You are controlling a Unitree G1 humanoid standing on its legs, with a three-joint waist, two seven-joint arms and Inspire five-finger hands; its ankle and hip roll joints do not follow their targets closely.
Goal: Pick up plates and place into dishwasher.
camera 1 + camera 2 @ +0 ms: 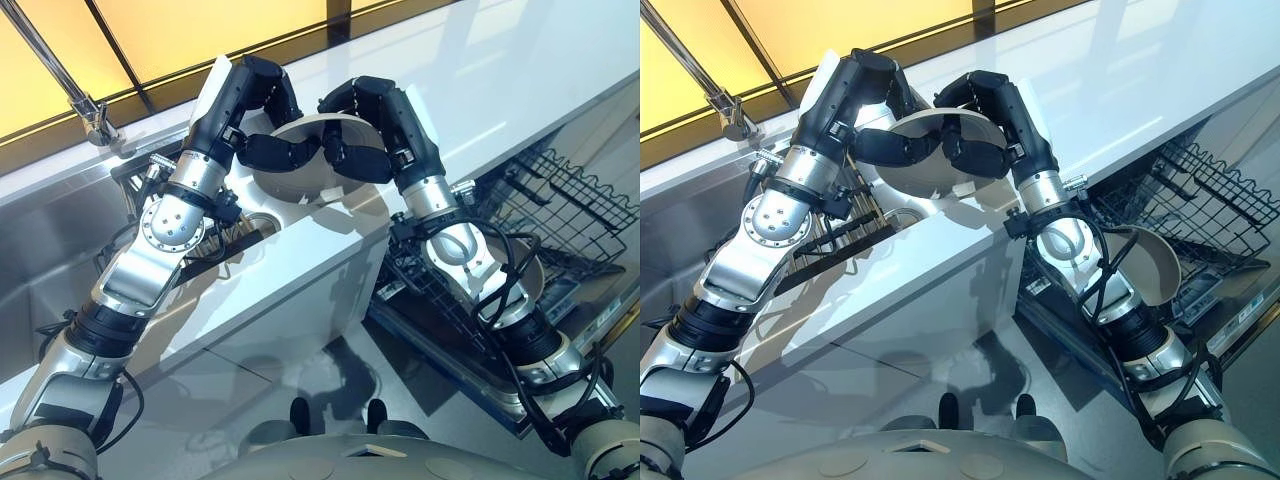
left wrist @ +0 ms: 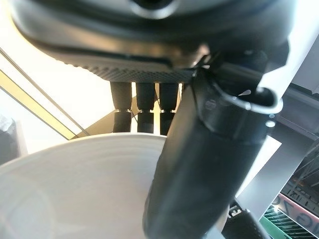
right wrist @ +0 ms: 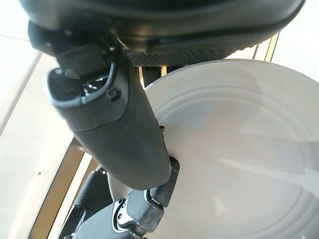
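Observation:
A pale round plate (image 1: 300, 170) hangs tilted above the white counter's (image 1: 480, 80) near edge, between my two hands. My left hand (image 1: 250, 92) grips its left rim, with the thumb (image 2: 199, 164) lying across the plate's face (image 2: 75, 189) and the fingers curled behind. My right hand (image 1: 388, 118) grips the right rim the same way, its thumb (image 3: 119, 129) over the plate (image 3: 239, 149). Both thumbs nearly meet over the plate's middle. A second plate (image 1: 1150, 265) stands on edge in the dishwasher's lower rack.
The open dishwasher's dark wire rack (image 1: 565, 200) lies to the right, below the counter. A steel sink (image 1: 60, 250) with a tap (image 1: 92, 112) sits to the left, and a dark slatted rack (image 1: 835, 240) lies in the sink.

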